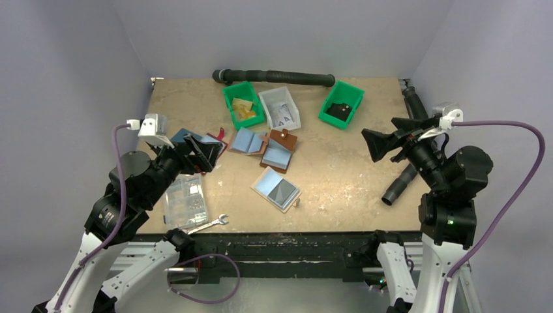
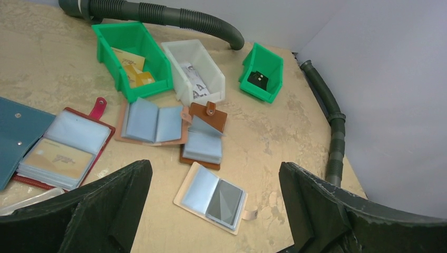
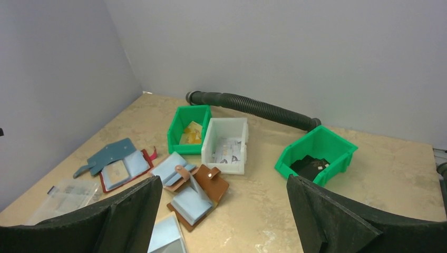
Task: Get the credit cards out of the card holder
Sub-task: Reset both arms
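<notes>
The card holder (image 1: pixel 276 189) lies open and flat on the table near the front middle, with a pale rim and a small tab on its right side. A light blue sleeve (image 2: pixel 199 188) shows in its left half and a dark grey card (image 2: pixel 225 200) in its right half. In the right wrist view only the card holder's top corner (image 3: pixel 167 237) shows at the bottom edge. My left gripper (image 1: pixel 202 151) hangs open above the table's left side, to the left of the holder and apart from it (image 2: pixel 213 167). My right gripper (image 1: pixel 381 145) hangs open over the right side, holding nothing (image 3: pixel 224 183).
Two brown wallets (image 1: pixel 277 150) with blue sleeves lie just behind the holder. A red wallet (image 2: pixel 63 147) and a teal one (image 2: pixel 16 132) lie at the left. Two green bins (image 1: pixel 228 98) (image 1: pixel 352 98) and a white bin (image 1: pixel 264 107) stand at the back before a black hose (image 1: pixel 274 76). A clear plastic box (image 1: pixel 186 201) and a wrench (image 1: pixel 209 225) lie front left.
</notes>
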You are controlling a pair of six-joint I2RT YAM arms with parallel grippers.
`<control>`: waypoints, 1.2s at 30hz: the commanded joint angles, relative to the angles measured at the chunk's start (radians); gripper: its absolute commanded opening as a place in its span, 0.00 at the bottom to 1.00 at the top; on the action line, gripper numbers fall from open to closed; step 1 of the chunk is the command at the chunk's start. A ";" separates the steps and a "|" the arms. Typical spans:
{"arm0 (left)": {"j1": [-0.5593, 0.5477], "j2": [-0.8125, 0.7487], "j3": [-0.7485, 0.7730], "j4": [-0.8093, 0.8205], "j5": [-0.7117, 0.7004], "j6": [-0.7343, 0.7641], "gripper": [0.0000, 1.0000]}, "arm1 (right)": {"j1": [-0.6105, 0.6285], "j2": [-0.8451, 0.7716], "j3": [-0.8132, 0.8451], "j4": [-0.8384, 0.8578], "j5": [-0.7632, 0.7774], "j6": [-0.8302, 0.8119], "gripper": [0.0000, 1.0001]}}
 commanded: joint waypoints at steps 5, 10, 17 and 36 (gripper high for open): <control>0.005 -0.016 -0.007 0.012 -0.013 -0.030 1.00 | -0.001 -0.025 -0.041 0.076 0.051 0.008 0.99; 0.004 -0.004 -0.013 0.024 -0.010 -0.021 1.00 | -0.002 -0.017 -0.034 0.074 0.073 0.006 0.99; 0.004 -0.006 -0.047 0.055 0.000 0.012 1.00 | -0.005 -0.020 -0.031 0.065 0.083 -0.004 0.99; 0.005 -0.053 -0.149 0.131 0.012 0.026 1.00 | -0.016 0.012 -0.043 0.097 0.123 0.013 0.99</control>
